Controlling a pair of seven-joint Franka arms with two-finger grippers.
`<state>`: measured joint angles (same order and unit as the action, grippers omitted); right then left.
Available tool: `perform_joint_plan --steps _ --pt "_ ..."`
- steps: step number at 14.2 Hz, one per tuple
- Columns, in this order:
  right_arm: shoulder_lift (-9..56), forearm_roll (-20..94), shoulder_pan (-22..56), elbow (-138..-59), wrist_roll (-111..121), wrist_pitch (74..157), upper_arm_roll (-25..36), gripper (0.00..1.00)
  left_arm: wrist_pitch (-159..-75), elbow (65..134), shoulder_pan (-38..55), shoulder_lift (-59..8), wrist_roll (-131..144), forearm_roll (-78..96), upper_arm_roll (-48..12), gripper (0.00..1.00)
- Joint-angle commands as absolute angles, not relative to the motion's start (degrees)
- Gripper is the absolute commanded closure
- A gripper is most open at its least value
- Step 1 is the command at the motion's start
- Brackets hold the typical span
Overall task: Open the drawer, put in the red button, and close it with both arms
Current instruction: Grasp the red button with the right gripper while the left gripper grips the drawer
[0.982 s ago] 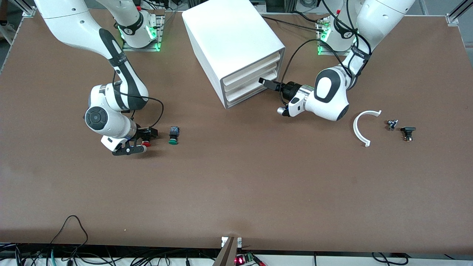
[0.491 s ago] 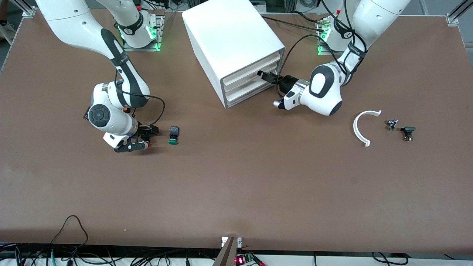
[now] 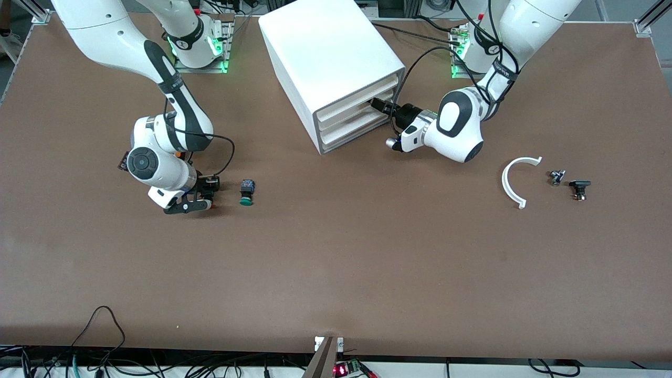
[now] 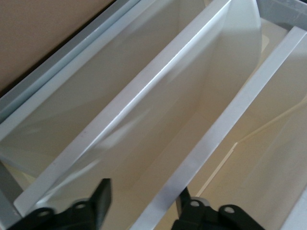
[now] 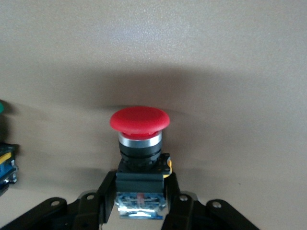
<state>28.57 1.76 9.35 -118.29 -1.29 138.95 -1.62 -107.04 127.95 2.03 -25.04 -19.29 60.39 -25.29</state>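
The red button (image 5: 139,120) has a round red cap and a black body. My right gripper (image 5: 139,196) is closing on its body as it lies on the table, beside the green button (image 3: 245,192); in the front view the right gripper (image 3: 202,198) hides most of it. The white cabinet (image 3: 325,47) stands near the robots' bases, all three drawers closed, the bottom drawer (image 3: 349,131) lowest. My left gripper (image 3: 378,104) is at the drawer fronts. It is open (image 4: 141,201), its fingers (image 4: 100,196) on either side of a white drawer lip (image 4: 216,134). I cannot tell which drawer's.
A white curved piece (image 3: 512,181) and two small dark parts (image 3: 556,177) (image 3: 579,188) lie toward the left arm's end of the table. The green button's edge shows in the right wrist view (image 5: 2,108). Cables run along the table's near edge.
My left gripper has moved in toward the cabinet and now reaches the drawer fronts. My right gripper, closing on the red button, has shifted slightly.
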Motion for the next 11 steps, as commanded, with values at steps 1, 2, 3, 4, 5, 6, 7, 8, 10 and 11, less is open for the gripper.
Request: perform_joint_plan --steps 1,2,3,4,5,6,7,8,10,11 --pt "26.8 1.0 9.2 -119.3 -0.7 138.4 -1.8 0.61 -107.2 128.9 0.8 -23.2 -20.7 60.7 -24.4 1.00" --pt "26.8 1.0 9.2 -118.8 -0.6 138.4 -2.2 0.67 -107.2 128.5 0.4 -22.9 -20.8 59.7 -22.4 1.00" --pt "26.7 1.1 9.2 -117.8 -0.4 138.3 -3.2 0.69 -107.4 126.6 0.2 -22.9 -20.8 58.4 -20.4 1.00" --pt "26.6 1.1 9.2 -116.6 -0.6 137.1 -3.4 0.71 -108.7 125.3 -0.1 -22.9 -20.9 57.8 -18.4 1.00" --pt "26.6 1.1 9.2 -114.9 -1.0 135.2 -3.5 0.72 -110.8 124.4 -0.5 -22.9 -20.9 57.7 -17.1 1.00" --pt "26.5 1.1 9.2 -112.9 -1.0 132.6 -3.9 0.73 -111.8 123.4 -1.3 -22.6 -20.9 57.7 -17.0 1.00" --pt "26.4 1.1 9.2 -110.5 -1.0 130.0 -3.9 0.73 -113.5 122.2 -1.9 -22.7 -21.0 57.6 -16.6 1.00" --pt "26.1 1.1 9.2 -108.1 -0.7 127.6 -3.9 0.73 -115.6 121.8 -2.0 -22.7 -21.0 57.6 -16.4 1.00" --pt "25.6 1.1 9.1 -102.2 0.1 121.8 -3.8 0.73 -117.2 121.7 -2.0 -22.6 -21.0 57.7 -16.3 0.82" --pt "25.6 1.1 9.1 -98.9 1.1 119.5 -3.8 0.73 -117.2 121.7 -2.2 -22.2 -21.0 58.2 -16.3 0.01"
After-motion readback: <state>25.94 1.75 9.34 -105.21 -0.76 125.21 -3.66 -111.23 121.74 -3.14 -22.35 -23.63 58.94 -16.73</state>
